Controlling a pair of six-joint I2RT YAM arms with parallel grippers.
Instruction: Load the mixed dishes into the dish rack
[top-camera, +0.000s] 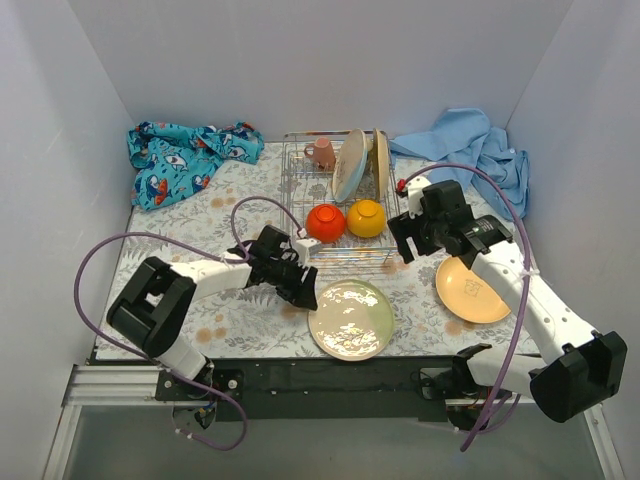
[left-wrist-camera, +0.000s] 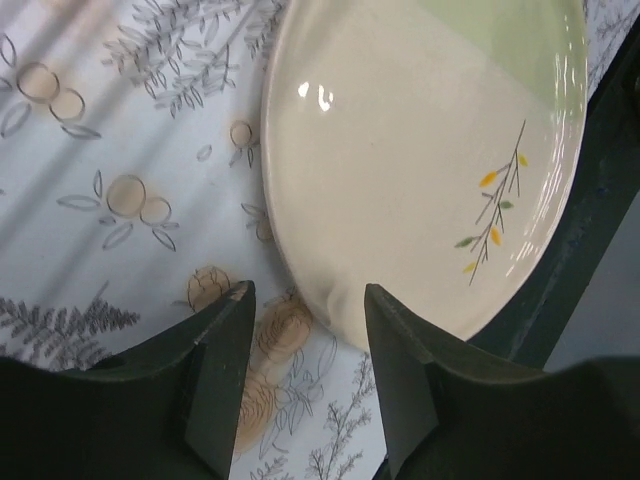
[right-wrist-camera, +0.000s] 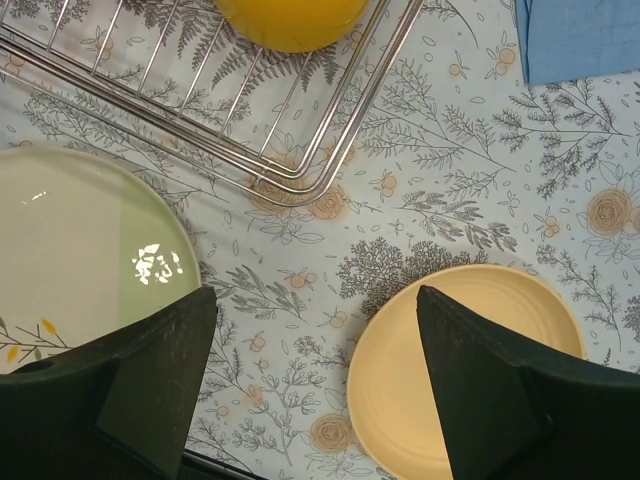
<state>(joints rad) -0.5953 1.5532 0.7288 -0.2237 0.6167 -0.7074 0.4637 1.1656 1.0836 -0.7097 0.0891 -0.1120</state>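
Plates, count four; two lie flat on the printed floral table cover (top-camera: 230, 200), nearer than the rectangular silver wire dish rack (top-camera: 335, 250).
- Glossy cream-and-pale-green round plate with a twig motif (top-camera: 350, 318): just in front of the rack's near edge.
- Matte yellow round plate (top-camera: 465, 292): in front of the rack and off its right corner, apart from the first plate.

Left gripper (left-wrist-camera: 308, 298): arm stretched low along the table in front of the rack, dark fingers about half apart and straddling the cream-and-green plate's left rim. No firm grip on it visible.

Right gripper (right-wrist-camera: 315, 300): pointing down just right of the rack, above the gap between the two flat plates. Jaws spread wide, nothing between them.

In the rack:
- Bowls, count two: smooth red-orange round bowl (top-camera: 325, 222) and yellow-orange round bowl (top-camera: 366, 218), side by side at the front, apparently rim-down.
- Behind them, a cream-and-light-blue plate (top-camera: 350, 165) and a tan plate (top-camera: 380, 160), both on edge.
- One pinkish mug (top-camera: 322, 153), back left.

Cloths, count two: crumpled blue patterned cloth (top-camera: 190, 155) left of the rack, plain light-blue cloth (top-camera: 470, 150) right of it.
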